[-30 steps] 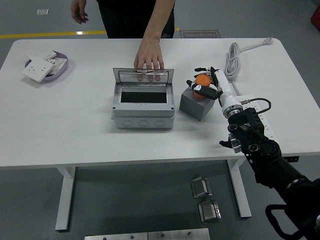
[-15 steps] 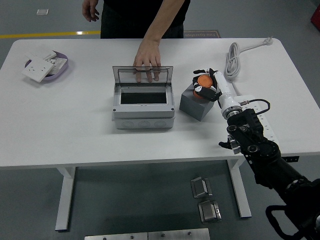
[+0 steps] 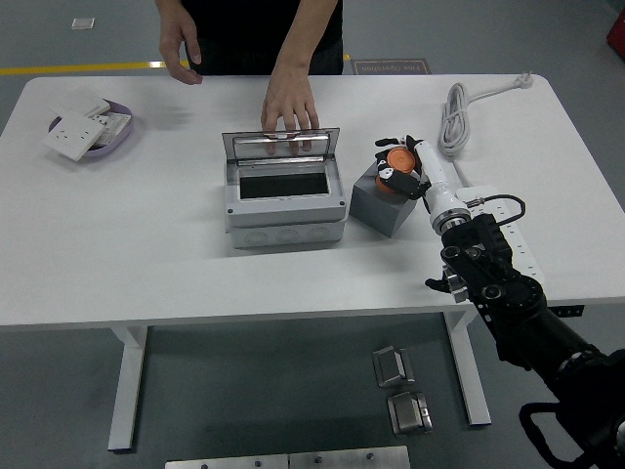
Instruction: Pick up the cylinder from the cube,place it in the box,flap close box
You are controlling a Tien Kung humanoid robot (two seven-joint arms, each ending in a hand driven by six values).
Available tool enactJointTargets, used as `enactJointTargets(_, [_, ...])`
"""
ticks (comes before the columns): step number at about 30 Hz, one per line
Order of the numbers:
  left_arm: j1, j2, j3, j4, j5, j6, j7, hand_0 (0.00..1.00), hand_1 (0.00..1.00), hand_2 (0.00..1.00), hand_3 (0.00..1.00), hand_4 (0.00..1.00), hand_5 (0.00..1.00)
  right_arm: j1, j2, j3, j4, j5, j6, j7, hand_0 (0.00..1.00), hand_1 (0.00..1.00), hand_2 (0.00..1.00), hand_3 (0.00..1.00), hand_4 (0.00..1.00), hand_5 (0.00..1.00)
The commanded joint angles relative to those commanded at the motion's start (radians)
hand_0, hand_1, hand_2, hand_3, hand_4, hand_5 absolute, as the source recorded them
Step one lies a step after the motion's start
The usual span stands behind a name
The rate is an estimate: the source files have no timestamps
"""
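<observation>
- While the right robot hand (image 3: 398, 166) closes its fingers around the small orange cylinder (image 3: 396, 157), the cylinder sits on top of the grey cube (image 3: 379, 203).
- The grey plastic box (image 3: 284, 198) stands left of the cube on the white bench (image 3: 146, 244), with its clear lid (image 3: 281, 144) upright.
- A person's hand (image 3: 289, 106) is behind the lid.

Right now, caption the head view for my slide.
Right hand grips orange cylinder atop grey cube; person's hand steadies open box.
</observation>
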Motion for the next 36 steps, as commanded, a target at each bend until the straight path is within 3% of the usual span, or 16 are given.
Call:
enactJointTargets(8, [-0.002, -0.001, -0.005, 0.0, 0.003, 0.003, -0.005, 0.582, 0.622, 0.536, 0.591, 0.635, 0.206, 0.001, 0.0, -0.002, 0.01, 0.001, -0.008, -0.004, 0.674, 0.619, 0.557, 0.566, 0.002, 0.002])
enactJointTargets(19, [0.001, -0.002, -0.006, 0.0, 0.006, 0.006, -0.006, 0.582, 0.622, 0.539, 0.594, 0.641, 0.216, 0.012, 0.0, 0.006, 0.041, -0.011, -0.022, -0.01, 0.638, 0.604, 0.556, 0.553, 0.002, 0.002])
enactJointTargets(28, [0.006, -0.007, -0.01, 0.0, 0.009, 0.007, -0.005, 0.582, 0.622, 0.542, 0.597, 0.646, 0.231, 0.01, 0.0, 0.029, 0.171, -0.096, -0.059, -0.052, 0.63, 0.6, 0.56, 0.537, 0.002, 0.002])
enactJointTargets(31, [0.009, -0.008, -0.013, 0.0, 0.009, 0.007, -0.005, 0.582, 0.622, 0.542, 0.597, 0.646, 0.231, 0.01, 0.0, 0.016, 0.235, -0.161, -0.066, -0.099, 0.63, 0.6, 0.56, 0.537, 0.002, 0.002])
enactJointTargets(32, [0.01, -0.008, -0.014, 0.0, 0.01, 0.007, -0.004, 0.583, 0.622, 0.543, 0.598, 0.65, 0.236, 0.011, 0.0, 0.008, 0.255, -0.183, -0.068, -0.116, 0.54, 0.577, 0.548, 0.53, 0.002, 0.002])
enactJointTargets(36, [0.013, -0.007, -0.025, 0.0, 0.015, 0.008, -0.003, 0.583, 0.622, 0.543, 0.598, 0.65, 0.236, 0.023, 0.0, -0.033, 0.346, -0.3, -0.061, -0.202, 0.54, 0.577, 0.548, 0.53, 0.002, 0.002])
